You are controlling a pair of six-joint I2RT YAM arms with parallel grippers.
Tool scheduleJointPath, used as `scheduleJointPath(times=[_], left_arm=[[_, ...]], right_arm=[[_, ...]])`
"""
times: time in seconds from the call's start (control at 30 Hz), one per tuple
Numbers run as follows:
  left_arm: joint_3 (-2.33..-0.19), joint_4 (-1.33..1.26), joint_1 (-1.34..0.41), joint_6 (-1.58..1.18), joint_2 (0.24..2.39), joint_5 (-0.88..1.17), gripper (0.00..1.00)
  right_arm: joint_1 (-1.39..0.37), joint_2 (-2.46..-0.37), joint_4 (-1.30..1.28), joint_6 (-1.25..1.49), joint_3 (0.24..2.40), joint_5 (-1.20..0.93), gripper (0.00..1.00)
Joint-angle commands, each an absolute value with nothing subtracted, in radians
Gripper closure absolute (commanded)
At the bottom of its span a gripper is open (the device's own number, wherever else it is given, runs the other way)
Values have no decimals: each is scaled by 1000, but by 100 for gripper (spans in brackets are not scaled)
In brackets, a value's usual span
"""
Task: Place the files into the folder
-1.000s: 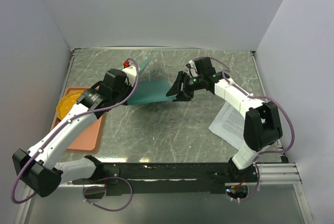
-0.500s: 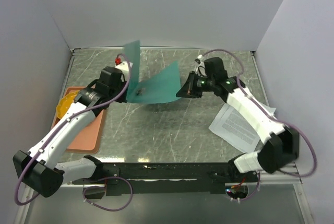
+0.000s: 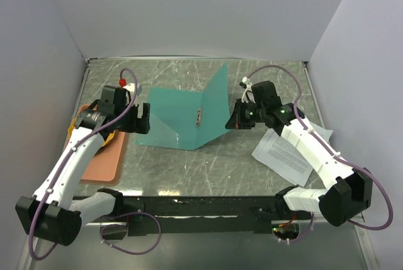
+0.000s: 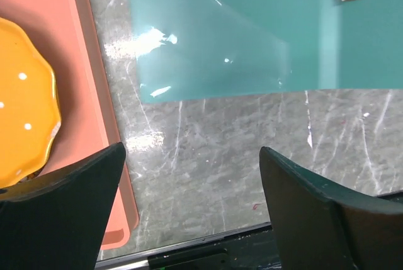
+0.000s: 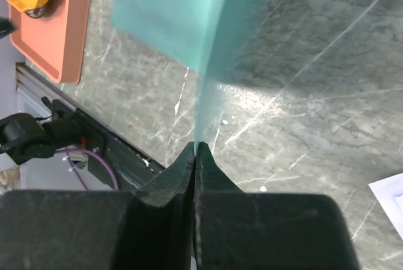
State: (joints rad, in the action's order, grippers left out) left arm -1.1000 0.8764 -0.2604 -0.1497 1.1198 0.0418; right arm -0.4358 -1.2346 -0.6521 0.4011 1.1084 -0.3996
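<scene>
The folder (image 3: 189, 116) is seen lying open near the middle of the worktop (image 3: 208, 157), one cover flat towards the left and the other cover raised steeply on the right, with a small metal clip (image 3: 199, 118) at the spine. The raised cover is held at its outer edge by the right pincer (image 3: 234, 121), whose fingers are closed tight on the thin sheet, as is plain in the right wrist view (image 5: 196, 150). The left pincer (image 4: 189, 175) is held wide open over bare worktop with nothing in it, just beside the flat cover's near edge. The files (image 3: 286, 153) are seen lying flat on the right side of the worktop, near the right arm and apart from the folder. The folder is judged to be light, glossy and bendy, so a pinch at an edge is likely to slip or bow the cover. The files are judged to be thin, limp and hard to lift from a flat surface; a corner or an edge overhanging would best be taken. An orange tray (image 3: 107, 157) with a yellow plate (image 3: 79, 125) sits at the left edge, so free room is found mainly in front of the folder and between it and the files.
</scene>
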Motion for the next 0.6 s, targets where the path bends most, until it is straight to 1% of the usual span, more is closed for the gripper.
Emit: scheduleJointPath(times=[0.0, 0.27, 0.47, 0.57], left_arm=[[-1155, 867, -261, -120, 1077, 74, 5], [-1209, 782, -262, -86, 1140, 93, 5], [-1235, 706, -284, -48, 1250, 100, 4], [-1218, 637, -311, -18, 1305, 68, 3]], right_arm=[[-440, -1241, -702, 368, 1066, -413, 100], [-459, -1200, -778, 391, 947, -446, 100], [-471, -1177, -854, 405, 879, -430, 100], [-469, -1172, -880, 406, 850, -396, 100]])
